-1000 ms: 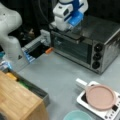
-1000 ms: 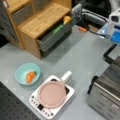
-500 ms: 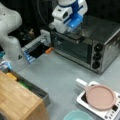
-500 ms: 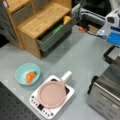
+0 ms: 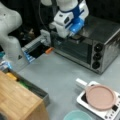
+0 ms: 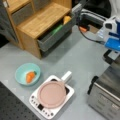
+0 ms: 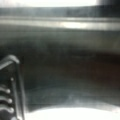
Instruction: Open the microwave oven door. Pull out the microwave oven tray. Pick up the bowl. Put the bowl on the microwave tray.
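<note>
The silver oven stands at a front view's right, and its dark glass door (image 5: 72,50) is closed. My gripper (image 5: 75,37) is pressed against the door's top edge, its fingertips hidden under the blue-and-white wrist (image 6: 112,35). The wrist view is filled from very close by the dark door glass (image 7: 65,65), with wire bars (image 7: 10,95) at the left. The tray is hidden inside the oven. The teal bowl (image 6: 27,74) holds an orange carrot piece and sits on the grey table far from the gripper; only its rim (image 5: 77,116) shows at a front view's bottom.
A white slab with a pink dish (image 6: 51,94) lies between the bowl and the oven (image 6: 107,97). A wooden cabinet (image 6: 40,22) has an open grey drawer (image 6: 53,35) holding vegetables. The base of my own grey arm (image 5: 11,40) stands at a front view's left.
The arm has shifted slightly down toward the door's top edge. Bowl, slab and door have not moved.
</note>
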Robot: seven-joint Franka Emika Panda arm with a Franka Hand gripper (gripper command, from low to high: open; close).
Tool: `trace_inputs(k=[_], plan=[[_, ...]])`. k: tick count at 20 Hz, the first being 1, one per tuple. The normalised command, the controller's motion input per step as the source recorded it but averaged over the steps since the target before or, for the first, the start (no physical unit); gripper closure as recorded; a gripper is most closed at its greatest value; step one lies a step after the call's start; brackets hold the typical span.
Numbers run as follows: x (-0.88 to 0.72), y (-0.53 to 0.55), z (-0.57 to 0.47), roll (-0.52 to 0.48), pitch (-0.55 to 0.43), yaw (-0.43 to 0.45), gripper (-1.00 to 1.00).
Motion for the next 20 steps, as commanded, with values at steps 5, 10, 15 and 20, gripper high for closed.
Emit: trace_inputs(k=[5,10,15,20], plan=[[-0.23,-0.26,-0.42,0.407,-0.069,0.121,-1.00],[-0.27,-0.51,-0.41,0.383,-0.016,0.094,-1.00],[-0.26,-0.46,-0.36,0.294,-0.012,0.037,-1.00],[-0.22,-0.21,-0.31,0.236,-0.027,0.004,-1.00]])
